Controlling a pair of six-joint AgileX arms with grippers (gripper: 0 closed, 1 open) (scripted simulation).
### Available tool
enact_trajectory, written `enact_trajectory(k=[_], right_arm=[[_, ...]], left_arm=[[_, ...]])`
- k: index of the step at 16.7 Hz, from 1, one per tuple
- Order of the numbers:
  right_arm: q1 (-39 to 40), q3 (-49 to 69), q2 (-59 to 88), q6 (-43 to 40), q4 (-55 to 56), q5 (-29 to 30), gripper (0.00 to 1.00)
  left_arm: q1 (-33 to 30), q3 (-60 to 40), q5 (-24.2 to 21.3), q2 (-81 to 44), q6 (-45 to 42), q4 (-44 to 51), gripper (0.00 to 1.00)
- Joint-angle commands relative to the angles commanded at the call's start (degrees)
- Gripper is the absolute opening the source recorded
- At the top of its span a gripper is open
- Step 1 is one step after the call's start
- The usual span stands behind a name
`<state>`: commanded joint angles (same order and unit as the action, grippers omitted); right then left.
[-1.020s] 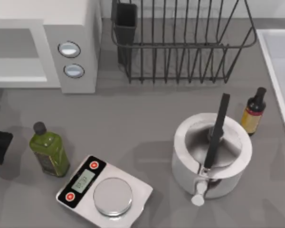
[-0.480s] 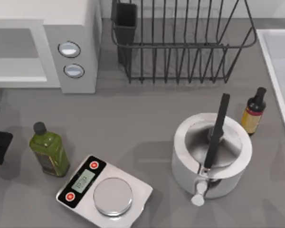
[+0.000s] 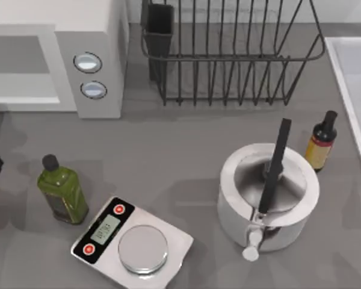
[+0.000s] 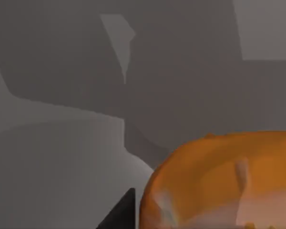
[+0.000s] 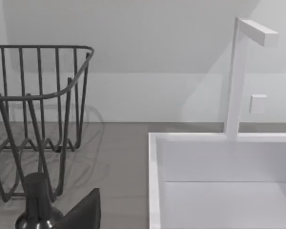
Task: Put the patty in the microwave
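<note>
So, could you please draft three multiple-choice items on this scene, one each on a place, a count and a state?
1. Where on the table does the white scale with the round silver plate stand?
A. beside the olive-green bottle
B. inside the black wire rack
C. beside the white sink

2. How many round pale blue buttons are on the large white microwave?
A. one
B. two
C. four

3. What state is the microwave's front cavity in?
A. shut by a door
B. open
C. blocked by a bottle

Answers: 1 A, since the top view has scale and green bottle side by side at the left; 2 B, two silver-rimmed buttons sit on its side panel; 3 B, the cavity's floor and back wall are exposed.
</note>
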<state>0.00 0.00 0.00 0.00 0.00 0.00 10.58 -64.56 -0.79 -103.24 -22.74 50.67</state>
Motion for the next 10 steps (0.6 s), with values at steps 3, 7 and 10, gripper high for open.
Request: enact_trajectory(k=[3,7,10], right_arm=[[0.0,0.0,0.0,0.0,0.0,0.0,1.0],[0.0,0.0,0.0,0.0,0.0,0.0,1.0],[0.0,0.0,0.0,0.0,0.0,0.0,1.0]], left_arm=[[-0.2,-5.33,0.02,3.21,0.04,8.84,0.0],[-0.42,-8.55,0.01,5.23,0.11,12.58,0.0],[-0.26,-8.41,0.04,5.01,0.0,12.42,0.0]])
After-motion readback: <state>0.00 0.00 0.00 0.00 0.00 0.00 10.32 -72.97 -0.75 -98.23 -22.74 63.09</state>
